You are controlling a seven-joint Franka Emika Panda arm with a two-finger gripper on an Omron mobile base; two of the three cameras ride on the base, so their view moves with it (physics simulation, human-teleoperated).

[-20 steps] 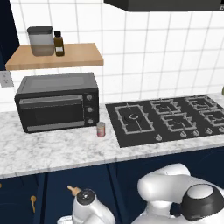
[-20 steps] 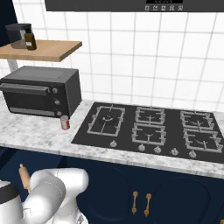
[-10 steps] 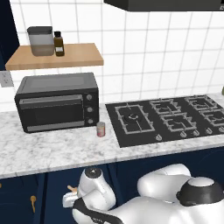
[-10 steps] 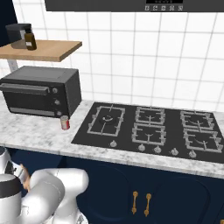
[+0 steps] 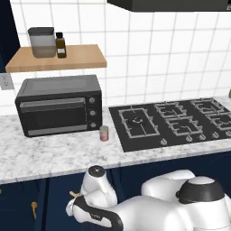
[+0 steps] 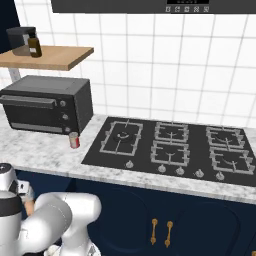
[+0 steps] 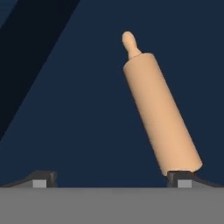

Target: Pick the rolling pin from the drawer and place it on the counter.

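The rolling pin (image 7: 157,113) is a light-brown wooden cylinder lying on the navy floor of the drawer (image 7: 78,109). Its far handle points away from me. My gripper (image 7: 111,179) hangs over it, open, with its fingers spread wide. The pin's near end sits just in front of the right fingertip (image 7: 181,177), and nothing lies between the fingers. Below the edge of the marbled counter (image 5: 49,155), one tan end of the rolling pin (image 5: 72,194) peeks out beside my wrist (image 5: 97,178). That tan end of the rolling pin (image 6: 28,207) also shows next to the arm at the lower left.
A black toaster oven (image 5: 58,103) and a small red can (image 5: 104,133) stand on the counter, left of the black gas hob (image 5: 176,122). A wooden wall shelf (image 5: 58,56) carries a jar and a bottle. Navy doors with brass handles (image 6: 161,232) sit below the hob.
My arm has stretched forward and to the left, and the wrist has come up over the drawer. The rolling pin has stayed in the same place.
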